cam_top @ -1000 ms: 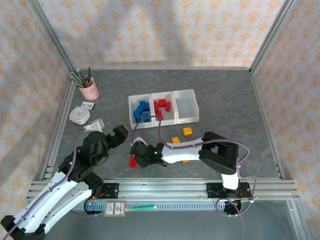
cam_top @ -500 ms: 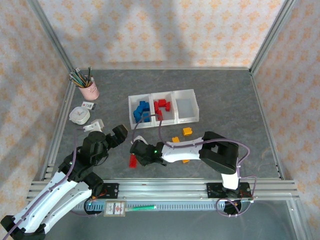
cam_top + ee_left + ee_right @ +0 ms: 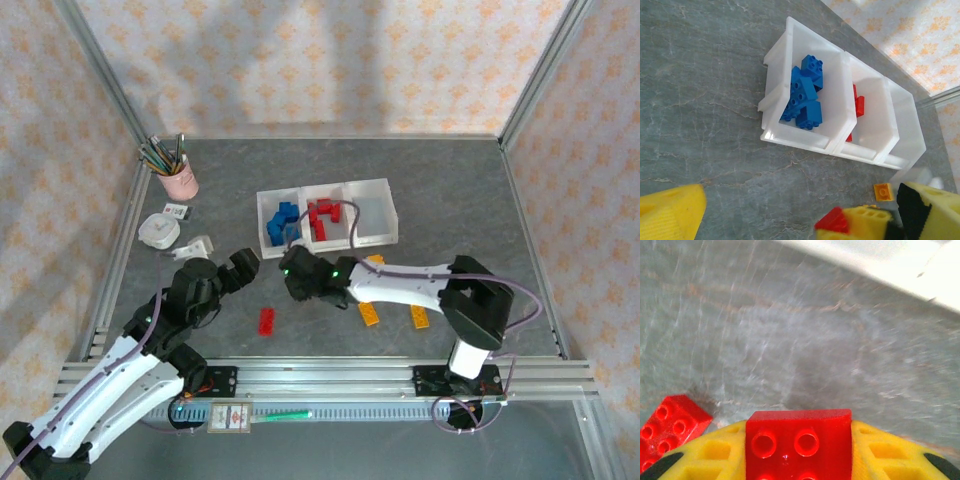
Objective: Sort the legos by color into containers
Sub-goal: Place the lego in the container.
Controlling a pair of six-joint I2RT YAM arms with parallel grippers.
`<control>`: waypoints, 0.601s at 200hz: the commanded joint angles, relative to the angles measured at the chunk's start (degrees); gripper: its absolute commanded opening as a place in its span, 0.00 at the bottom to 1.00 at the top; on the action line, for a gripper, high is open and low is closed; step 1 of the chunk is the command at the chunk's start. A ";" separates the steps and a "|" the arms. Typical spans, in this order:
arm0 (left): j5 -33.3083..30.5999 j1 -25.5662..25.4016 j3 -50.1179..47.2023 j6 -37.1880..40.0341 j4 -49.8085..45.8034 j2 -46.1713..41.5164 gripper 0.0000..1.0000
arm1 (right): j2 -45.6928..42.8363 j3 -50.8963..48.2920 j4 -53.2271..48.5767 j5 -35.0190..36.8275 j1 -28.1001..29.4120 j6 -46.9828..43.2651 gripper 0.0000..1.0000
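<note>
grey marbled tabletop lay under both arms. your right gripper (image 3: 297, 272) was clenched on a red lego (image 3: 798, 440), near the containers (image 3: 345, 186). carrying seemed in hand, and the next move called for a release over the middle one. its wrist view showed that grip; overhead showed your left gripper (image 3: 225, 272) spread wide.

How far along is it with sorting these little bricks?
Blue bricks sit in the left bin, red bricks in the middle bin. The right hand grips a red brick. A second red brick and several orange-yellow bricks lie on the table; the third bin is empty.
</note>
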 commanded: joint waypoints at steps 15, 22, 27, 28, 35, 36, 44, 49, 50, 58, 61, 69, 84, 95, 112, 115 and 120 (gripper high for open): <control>2.06 0.41 2.38 3.09 5.26 4.16 0.99 | -1.91 3.34 -4.34 2.96 -8.91 -0.21 0.41; 2.28 0.44 2.69 3.50 6.08 5.03 0.99 | -1.46 4.22 -4.29 4.26 -10.21 -0.88 0.41; 2.45 0.46 2.79 3.70 6.61 5.75 0.99 | -1.06 4.93 -4.27 5.14 -11.07 -1.25 0.42; 2.48 0.50 2.85 3.77 6.70 5.87 0.99 | -1.00 5.14 -4.36 5.29 -11.25 -1.28 0.42; 2.59 0.48 3.27 4.05 7.41 6.88 0.99 | -0.18 6.60 -4.51 5.87 -12.29 -1.84 0.42; 2.59 0.51 3.31 4.08 7.49 7.05 0.99 | 0.01 6.81 -4.52 5.88 -12.44 -1.97 0.42; 2.89 0.49 3.82 4.50 8.22 8.10 0.99 | 0.90 8.10 -4.15 6.10 -13.69 -2.92 0.42; 3.03 0.54 4.10 4.77 8.64 8.82 0.99 | 1.50 8.81 -3.65 6.42 -14.41 -3.24 0.42; 3.08 0.54 4.16 4.79 8.73 8.94 0.99 | 1.64 8.96 -3.56 6.42 -14.55 -3.28 0.42; 3.12 0.54 4.54 5.06 9.19 9.92 0.99 | 2.92 10.16 -3.00 6.74 -15.82 -3.43 0.42; 3.12 0.54 4.71 5.19 9.39 10.28 0.99 | 3.51 10.46 -2.84 6.83 -16.27 -3.44 0.42; 3.25 0.54 4.99 5.41 10.04 11.08 0.99 | 5.03 11.64 -2.24 6.68 -17.60 -3.64 0.42; 3.69 0.59 5.36 5.76 11.05 12.23 0.99 | 8.34 14.54 -2.44 7.24 -19.20 -3.83 0.42; 3.83 0.58 5.51 6.01 11.44 12.87 0.99 | 10.48 16.38 -2.70 8.15 -19.70 -4.44 0.42; 3.56 0.71 5.69 6.34 11.45 13.44 0.99 | 12.84 18.18 -2.56 8.94 -20.30 -4.71 0.42; 3.56 0.72 5.67 6.38 11.45 13.51 0.99 | 13.19 18.37 -2.51 9.03 -20.36 -4.73 0.42; 3.58 0.76 5.66 6.43 11.45 13.67 0.99 | 13.71 18.68 -2.40 9.09 -20.54 -4.71 0.42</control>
